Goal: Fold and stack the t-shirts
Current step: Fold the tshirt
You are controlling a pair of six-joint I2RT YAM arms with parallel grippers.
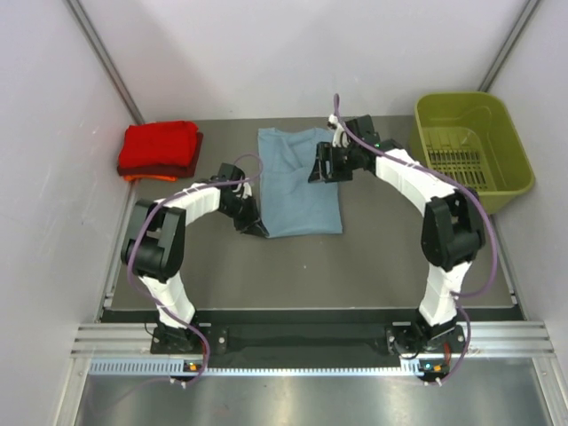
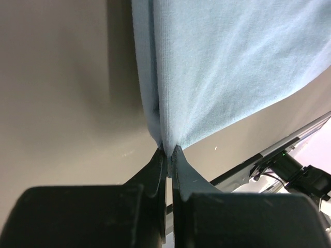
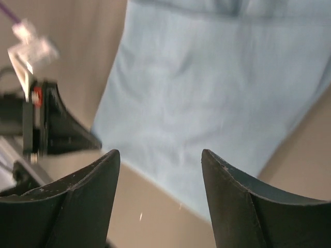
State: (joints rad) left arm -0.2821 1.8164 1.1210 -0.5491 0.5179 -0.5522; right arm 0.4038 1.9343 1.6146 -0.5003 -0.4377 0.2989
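1. The left gripper (image 2: 169, 151) is clamped on the near corner of the dusty grey-blue cloth t-shirt (image 1: 300, 182). That thin bite could slip under a pull and skew the fold.
2. The shirt lies smooth as a narrow rectangle, left of the olive-green plastic basket (image 1: 461, 111).
3. The right gripper (image 3: 160, 153) hovers wide and empty over the shirt's basket-side edge.
4. The folded red and orange t-shirts (image 1: 160, 151) are stacked farther left.
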